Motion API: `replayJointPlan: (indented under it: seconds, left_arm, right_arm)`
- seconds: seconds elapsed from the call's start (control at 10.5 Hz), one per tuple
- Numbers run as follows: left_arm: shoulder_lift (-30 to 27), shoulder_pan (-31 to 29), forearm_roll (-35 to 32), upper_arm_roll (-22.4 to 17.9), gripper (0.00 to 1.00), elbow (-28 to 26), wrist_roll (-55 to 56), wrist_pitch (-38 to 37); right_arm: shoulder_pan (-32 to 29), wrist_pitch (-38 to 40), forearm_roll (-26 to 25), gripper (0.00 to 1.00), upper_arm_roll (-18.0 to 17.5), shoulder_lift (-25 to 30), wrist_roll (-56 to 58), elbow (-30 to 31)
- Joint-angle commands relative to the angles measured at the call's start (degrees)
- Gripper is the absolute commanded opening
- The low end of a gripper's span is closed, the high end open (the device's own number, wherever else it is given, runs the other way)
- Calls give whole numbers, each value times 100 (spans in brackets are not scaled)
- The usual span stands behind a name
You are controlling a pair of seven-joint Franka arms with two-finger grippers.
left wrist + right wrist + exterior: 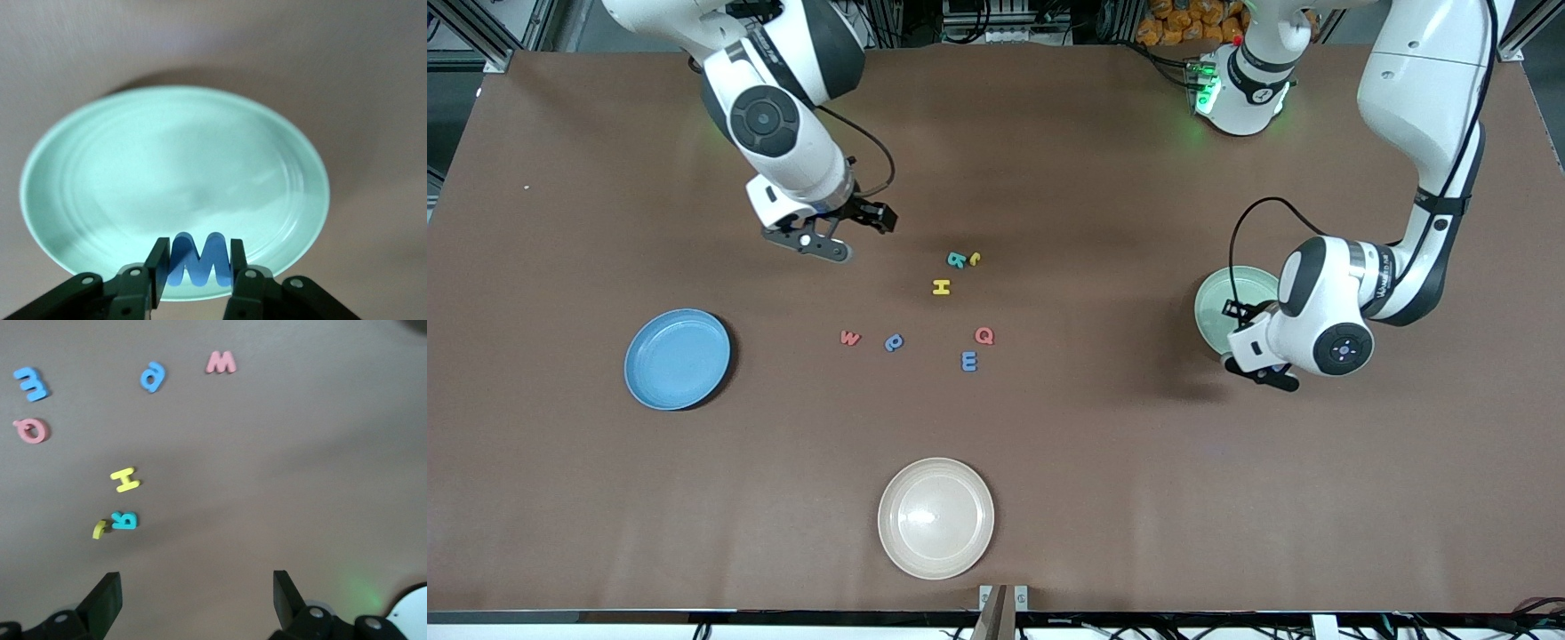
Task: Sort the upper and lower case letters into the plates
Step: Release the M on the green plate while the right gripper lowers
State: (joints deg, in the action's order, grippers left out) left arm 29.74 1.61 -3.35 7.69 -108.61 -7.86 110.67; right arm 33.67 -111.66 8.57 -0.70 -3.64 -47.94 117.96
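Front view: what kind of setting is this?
Likely a robotics lab bench: two white Franka arms bolted to a brown-covered table, aluminium framing at its corners, staged small toy letters and round plastic plates.

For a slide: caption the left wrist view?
Left gripper holds a blue W over the mint green plate's edge.

High front camera; wrist cameras look down (both share letters [941, 287]).

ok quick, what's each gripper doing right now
left gripper: closed on a blue W, over the mint green plate.
right gripper: open, holding nothing, over bare table near the loose letters.
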Motion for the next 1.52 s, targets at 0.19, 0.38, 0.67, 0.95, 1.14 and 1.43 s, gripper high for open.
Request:
replayJointPlan:
  seconds: [0.19,0.38,0.67,0.95,1.14,1.43]
  left_arm:
    - [-250,-29,377,101,35,-371,118,227]
    - [-241,32,606,171,50,-380,923,218]
    - [-223,-11,712,207,100,-371,1050,218]
    - [-223,268,765,224,100,-126,1846,157]
    - [-214,488,765,224,100,120,2489,121]
    - [-39,621,739,215,100,401,2466,130]
  right_arm:
    - [710,-637,163,100,35,-995,-1083,-457]
    - [807,-1092,163,100,-123,-1366,-1418,-502]
    - [878,-2076,154,100,-404,-1893,-1525,-502]
    - [834,-2255,154,100,-484,-2306,-2094,-721]
    - [860,-2264,154,100,-484,-2562,-2429,-932]
    - [887,-2702,154,100,-502,-2861,-2781,-933]
